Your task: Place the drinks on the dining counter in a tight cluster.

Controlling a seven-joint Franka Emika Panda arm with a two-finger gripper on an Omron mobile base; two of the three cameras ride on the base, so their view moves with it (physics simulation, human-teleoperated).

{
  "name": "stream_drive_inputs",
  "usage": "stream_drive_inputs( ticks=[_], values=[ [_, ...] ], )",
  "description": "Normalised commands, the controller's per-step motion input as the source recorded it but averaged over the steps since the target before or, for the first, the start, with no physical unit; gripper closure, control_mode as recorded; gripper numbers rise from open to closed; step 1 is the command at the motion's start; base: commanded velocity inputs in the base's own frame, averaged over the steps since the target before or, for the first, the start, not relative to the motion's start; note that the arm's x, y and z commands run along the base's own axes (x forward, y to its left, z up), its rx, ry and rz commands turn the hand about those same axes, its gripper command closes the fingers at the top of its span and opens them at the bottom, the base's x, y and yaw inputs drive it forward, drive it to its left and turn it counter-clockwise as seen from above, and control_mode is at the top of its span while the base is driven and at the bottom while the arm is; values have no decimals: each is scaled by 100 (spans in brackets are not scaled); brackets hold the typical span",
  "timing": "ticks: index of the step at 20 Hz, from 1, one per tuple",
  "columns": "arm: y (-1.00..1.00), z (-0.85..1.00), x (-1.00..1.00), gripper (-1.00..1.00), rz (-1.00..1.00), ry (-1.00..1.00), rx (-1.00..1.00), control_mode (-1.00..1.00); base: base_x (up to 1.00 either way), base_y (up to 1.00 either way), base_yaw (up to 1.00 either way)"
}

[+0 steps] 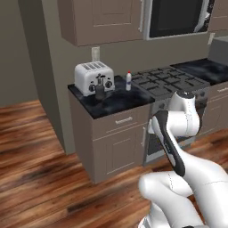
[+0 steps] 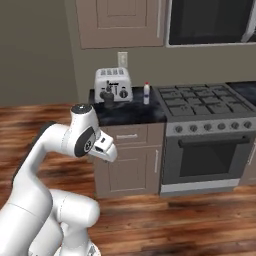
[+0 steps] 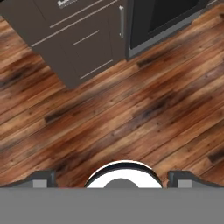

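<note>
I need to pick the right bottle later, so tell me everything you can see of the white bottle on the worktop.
The white bottle is slim, with a small red cap on top, and looks like plastic. It stands upright and closed on the narrow black worktop, near its back, between the toaster and the stove. It stands apart from both; only the worktop touches it. Any label is too small to tell. The right base view shows it the same way.

- A home kitchen, rendered.
- A gas stove [image 2: 206,100] with an oven [image 2: 210,160] under it sits between cabinets.
- A silver toaster [image 1: 94,78] stands on a black marble worktop [image 1: 116,103] over beige drawers [image 1: 121,120].
- A microwave [image 1: 178,18] and wall cabinets [image 1: 104,20] hang above.
- The floor [image 3: 131,113] is wood plank.
</note>
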Motion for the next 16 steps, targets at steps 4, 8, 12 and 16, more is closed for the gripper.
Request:
stream_drive_inputs(
  ticks=[4, 8, 12, 16],
  values=[
    [0, 0, 0, -100, 0, 0, 0, 100, 80, -24, 3],
    [0, 0, 0, -100, 0, 0, 0, 100, 77, -24, 8],
    [0, 0, 0, -100, 0, 0, 0, 100, 67, -23, 19],
    [0, 0, 0, -100, 0, 0, 0, 100, 64, -23, 21]
  ],
)
